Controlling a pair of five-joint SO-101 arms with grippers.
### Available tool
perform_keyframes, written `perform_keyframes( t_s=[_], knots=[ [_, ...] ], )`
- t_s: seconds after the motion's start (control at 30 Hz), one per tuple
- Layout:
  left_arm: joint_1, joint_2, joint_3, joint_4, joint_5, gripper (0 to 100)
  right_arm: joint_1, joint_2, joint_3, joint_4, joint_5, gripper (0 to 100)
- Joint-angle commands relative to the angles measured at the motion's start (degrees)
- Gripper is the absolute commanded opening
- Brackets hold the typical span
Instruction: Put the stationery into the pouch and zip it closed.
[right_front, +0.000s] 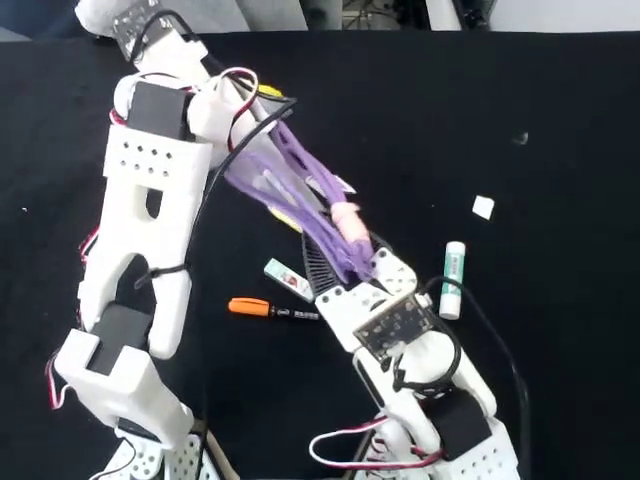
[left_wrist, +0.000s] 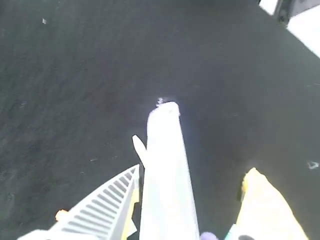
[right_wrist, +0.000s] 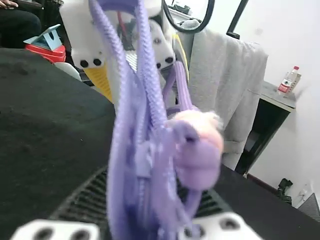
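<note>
One pouch (right_front: 300, 190), one orange pen (right_front: 250, 307), one glue stick (right_front: 452, 280), one eraser (right_front: 288, 279), one white scrap (right_front: 483, 207).

The soft translucent pouch (right_front: 300, 185) is purple, its fluffy charm (right_front: 348, 220) pale pink. The slim marker (right_front: 250, 307) is orange and black; the bench (right_front: 450, 120) is plain black.

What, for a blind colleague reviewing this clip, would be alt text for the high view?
Two white robot arms, the right one holding a purple pouch in its gripper, are above a black table. An orange marker, a glue stick and a small white block lie on it.
</note>
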Motion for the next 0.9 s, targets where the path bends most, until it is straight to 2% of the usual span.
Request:
perform_keyframes(
  t_s=[0.0,0.3,0.53,0.77,0.87],
  knots=[
    [-1.3,-2.2,2.1,-2.6,-0.1,33,0.0,-6.0,-4.1,1.7,-0.1,1.1],
    [-12.4,-2.7,-1.6,-2.9,-0.1,33,0.0,-5.9,-12.4,10.7,-3.3,1.1],
    [-20.7,-2.7,-2.7,-2.8,-0.3,33,0.0,-6.0,-13.0,16.6,-3.7,1.1],
    [-21.6,-2.7,-2.4,4.0,-11.6,33,0.3,-5.9,-14.5,18.3,-3.4,1.1],
    [-21.8,-2.9,0.6,3.9,-18.6,33,0.4,-5.9,-14.5,18.3,-3.3,1.1]
  ],
)
